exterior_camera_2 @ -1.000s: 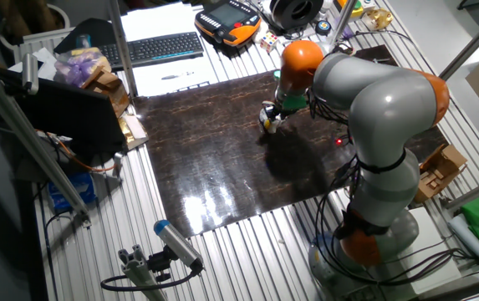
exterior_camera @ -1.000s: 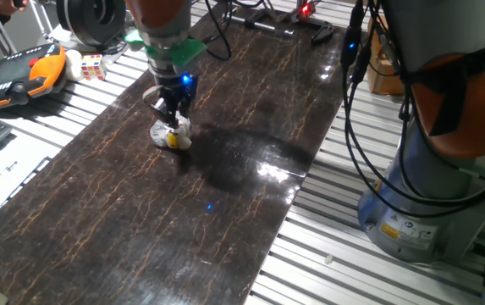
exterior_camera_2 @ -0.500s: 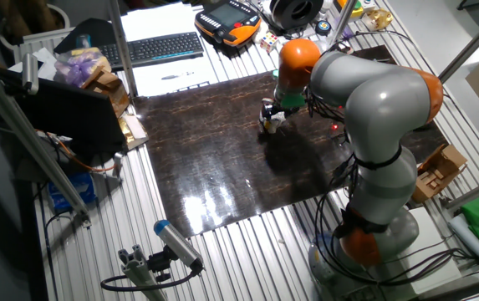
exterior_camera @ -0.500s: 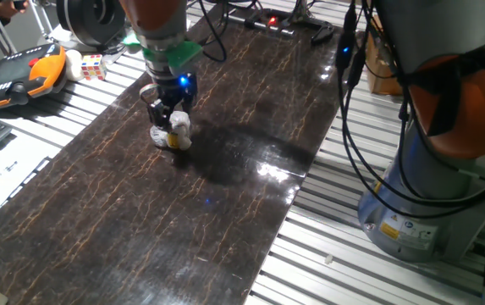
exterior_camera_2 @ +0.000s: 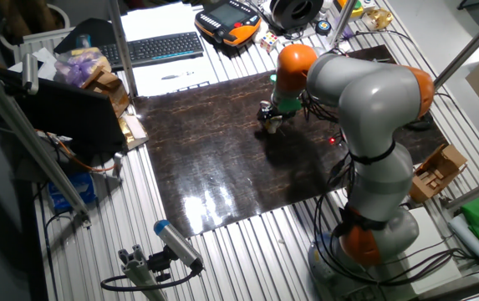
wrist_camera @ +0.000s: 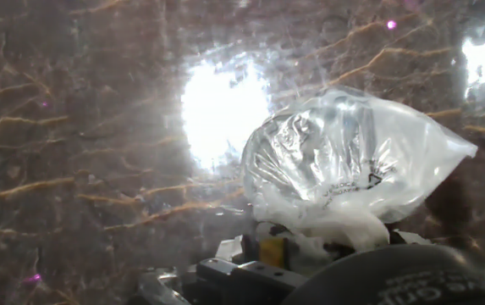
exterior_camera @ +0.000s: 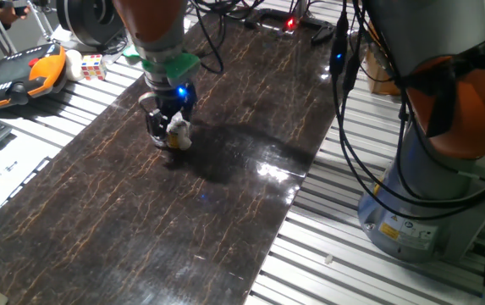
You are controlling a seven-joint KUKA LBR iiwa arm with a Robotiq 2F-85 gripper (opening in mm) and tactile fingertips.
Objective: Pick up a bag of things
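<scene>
The bag of things (wrist_camera: 344, 174) sits beneath the open gripper (exterior_camera: 164, 129) jaws on the dark table (exterior_camera: 225, 212); a firm grip, then a straight, steady lift should prevent slipping.

Bright overhead glare on glossy dark tabletop (exterior_camera: 250, 195), arm shadow, hand view blown-out, soft.

clear, silvery bag of things (wrist_camera: 344, 165) with yellow and white inside; dark brown counter (exterior_camera: 225, 203) veined in orange; black claw (exterior_camera: 164, 135) lit blue.
</scene>
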